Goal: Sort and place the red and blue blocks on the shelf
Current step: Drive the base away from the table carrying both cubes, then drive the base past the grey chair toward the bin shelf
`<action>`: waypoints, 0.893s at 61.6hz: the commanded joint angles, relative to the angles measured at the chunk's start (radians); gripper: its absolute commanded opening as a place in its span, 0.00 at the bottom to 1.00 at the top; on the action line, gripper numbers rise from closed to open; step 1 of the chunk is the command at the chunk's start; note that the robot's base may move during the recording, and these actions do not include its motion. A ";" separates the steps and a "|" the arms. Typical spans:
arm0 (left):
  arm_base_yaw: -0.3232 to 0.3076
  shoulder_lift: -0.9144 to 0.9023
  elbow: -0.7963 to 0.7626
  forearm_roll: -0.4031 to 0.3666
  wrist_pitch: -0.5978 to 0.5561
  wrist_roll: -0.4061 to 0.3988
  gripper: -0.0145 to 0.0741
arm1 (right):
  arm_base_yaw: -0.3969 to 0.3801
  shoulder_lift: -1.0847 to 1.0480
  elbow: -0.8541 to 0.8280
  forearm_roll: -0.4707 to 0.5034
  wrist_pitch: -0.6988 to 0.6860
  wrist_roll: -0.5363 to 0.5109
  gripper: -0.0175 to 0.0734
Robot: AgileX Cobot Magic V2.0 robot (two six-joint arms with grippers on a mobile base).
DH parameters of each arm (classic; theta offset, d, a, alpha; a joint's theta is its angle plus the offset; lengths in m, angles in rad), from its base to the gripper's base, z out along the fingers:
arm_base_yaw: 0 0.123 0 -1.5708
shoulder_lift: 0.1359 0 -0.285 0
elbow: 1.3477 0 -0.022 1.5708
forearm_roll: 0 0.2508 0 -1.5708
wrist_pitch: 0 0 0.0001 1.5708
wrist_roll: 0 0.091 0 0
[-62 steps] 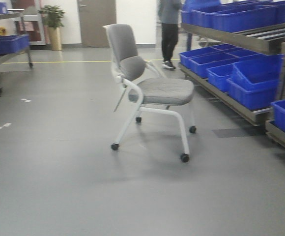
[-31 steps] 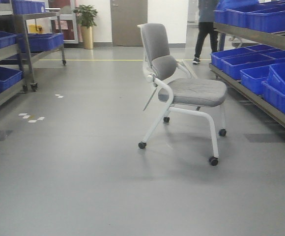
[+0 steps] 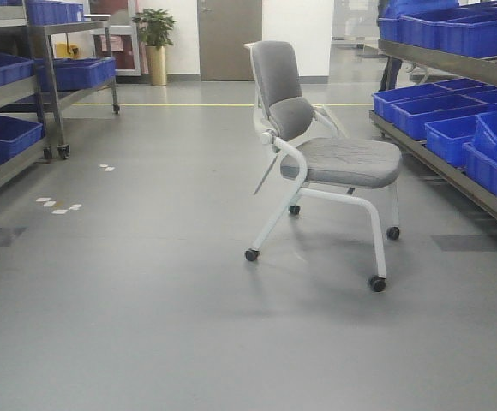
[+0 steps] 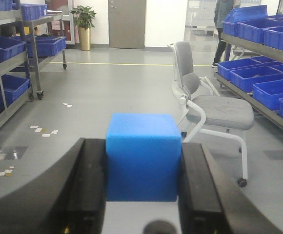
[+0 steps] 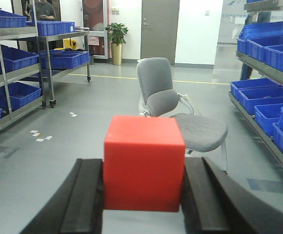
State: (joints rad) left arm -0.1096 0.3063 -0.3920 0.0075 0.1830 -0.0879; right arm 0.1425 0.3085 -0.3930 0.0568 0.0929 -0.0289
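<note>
My left pincer clamps the blue block, my right pincer the red block; I'm mid-carry, I judge, and next must reach the shelf.

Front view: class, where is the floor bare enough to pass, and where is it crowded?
Bare floor lies between the left racks and the chair, and across the foreground. Crowded: the strip between chair and shelf with bins.
</note>
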 commanded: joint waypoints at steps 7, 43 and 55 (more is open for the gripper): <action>-0.001 0.007 -0.031 -0.008 -0.086 -0.002 0.30 | -0.005 0.005 -0.027 0.000 -0.093 -0.009 0.47; -0.001 0.007 -0.031 -0.008 -0.086 -0.002 0.30 | -0.005 0.005 -0.027 0.000 -0.093 -0.009 0.47; -0.001 0.007 -0.031 -0.008 -0.086 -0.002 0.30 | -0.005 0.005 -0.027 0.000 -0.093 -0.009 0.47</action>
State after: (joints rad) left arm -0.1096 0.3040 -0.3920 0.0075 0.1830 -0.0879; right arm 0.1425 0.3085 -0.3930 0.0568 0.0929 -0.0289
